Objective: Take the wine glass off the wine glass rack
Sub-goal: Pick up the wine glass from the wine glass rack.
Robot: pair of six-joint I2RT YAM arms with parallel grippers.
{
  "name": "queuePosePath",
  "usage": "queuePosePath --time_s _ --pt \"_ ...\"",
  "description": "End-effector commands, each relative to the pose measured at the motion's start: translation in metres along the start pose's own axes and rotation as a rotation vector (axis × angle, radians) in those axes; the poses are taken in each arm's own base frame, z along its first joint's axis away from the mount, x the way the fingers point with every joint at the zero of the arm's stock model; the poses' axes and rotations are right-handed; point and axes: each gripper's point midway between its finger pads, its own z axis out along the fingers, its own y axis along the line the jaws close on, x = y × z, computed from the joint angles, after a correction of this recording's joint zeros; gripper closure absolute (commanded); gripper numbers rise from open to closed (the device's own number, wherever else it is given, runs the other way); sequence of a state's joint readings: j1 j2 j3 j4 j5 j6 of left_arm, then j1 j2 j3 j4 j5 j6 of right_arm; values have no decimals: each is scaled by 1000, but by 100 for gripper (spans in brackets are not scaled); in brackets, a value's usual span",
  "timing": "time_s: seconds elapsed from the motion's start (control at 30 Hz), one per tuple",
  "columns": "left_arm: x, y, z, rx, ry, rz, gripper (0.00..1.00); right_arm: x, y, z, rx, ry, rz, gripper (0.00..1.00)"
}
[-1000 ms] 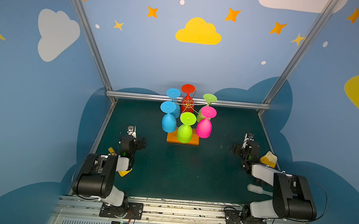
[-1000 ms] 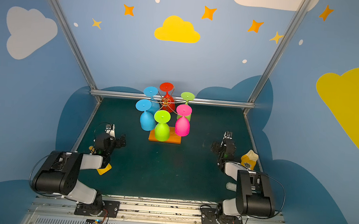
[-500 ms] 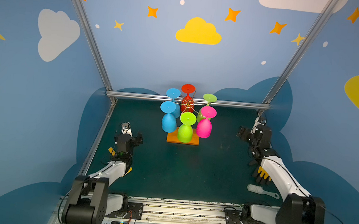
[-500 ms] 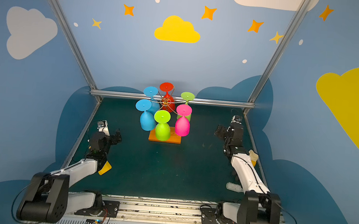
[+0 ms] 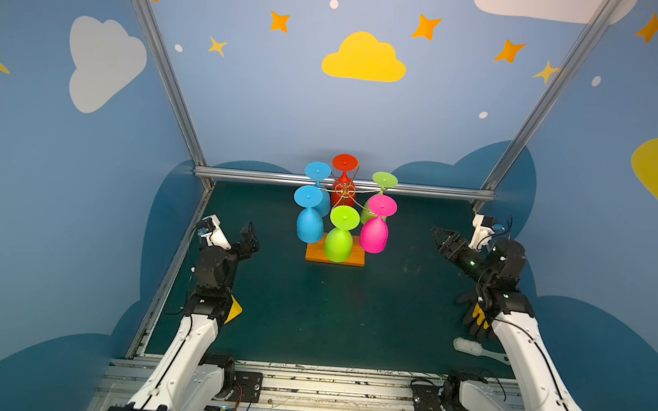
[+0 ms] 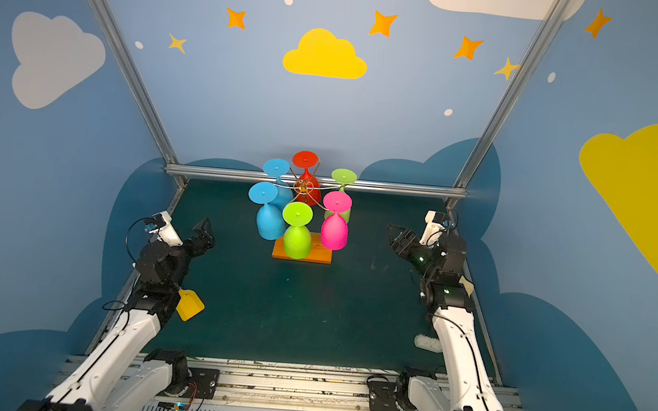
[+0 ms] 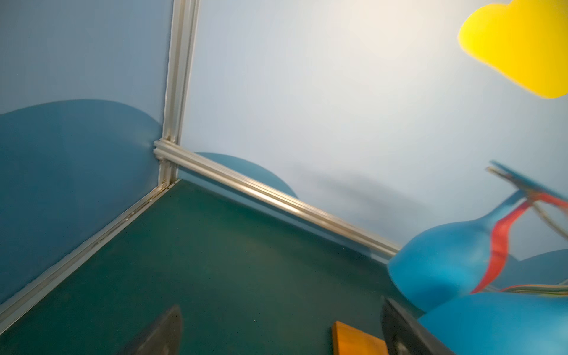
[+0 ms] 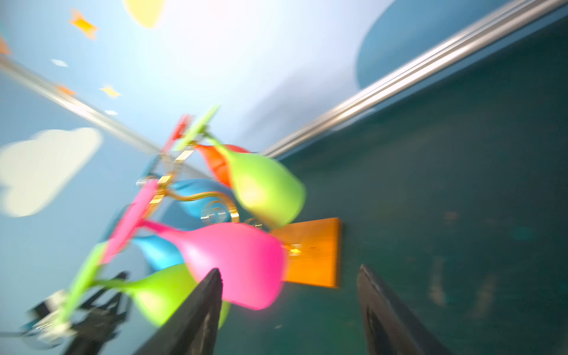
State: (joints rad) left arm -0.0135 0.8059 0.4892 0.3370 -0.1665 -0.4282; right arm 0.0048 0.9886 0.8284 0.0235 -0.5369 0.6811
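- Six glasses [image 5: 338, 244] crowd the rack [image 5: 356, 260]: pulling the pink glass [image 5: 374, 236] could knock neighbours loose.
- Your right gripper [image 5: 439, 239] and left gripper [image 5: 250, 235] flank the rack, fingers spread, empty.

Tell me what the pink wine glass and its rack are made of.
Pink wine glass: probably plastic, since the colour is solid and matte, not see-through. Wine glass rack: thin metal wire, shiny gold, glinting in the right wrist view. Its base: likely wood, orange-brown and smooth.
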Motion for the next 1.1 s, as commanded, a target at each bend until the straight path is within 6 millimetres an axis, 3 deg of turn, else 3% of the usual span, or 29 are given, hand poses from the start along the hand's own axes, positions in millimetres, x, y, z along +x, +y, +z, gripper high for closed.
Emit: queuePosePath --time_s 0.0,0.13,0.33,0.8,0.93,1.07 --pt "0 -13 -11 65 29 -31 1 -1 51 -2 -193 89 74 34" --pt "-13 -24 -19 111 11 -34 1 2 80 9 -268 164 122 37" --pt "-10 -31 -18 144 54 -35 1 9 111 29 -346 249 106 42" --pt "-7 -34 -20 156 72 -25 1 24 129 74 -431 380 158 48" --pt "-7 -34 -20 158 75 -23 1 22 132 79 -448 388 168 61" --pt "-6 -33 -21 156 76 -23 1 20 137 81 -459 396 171 82"
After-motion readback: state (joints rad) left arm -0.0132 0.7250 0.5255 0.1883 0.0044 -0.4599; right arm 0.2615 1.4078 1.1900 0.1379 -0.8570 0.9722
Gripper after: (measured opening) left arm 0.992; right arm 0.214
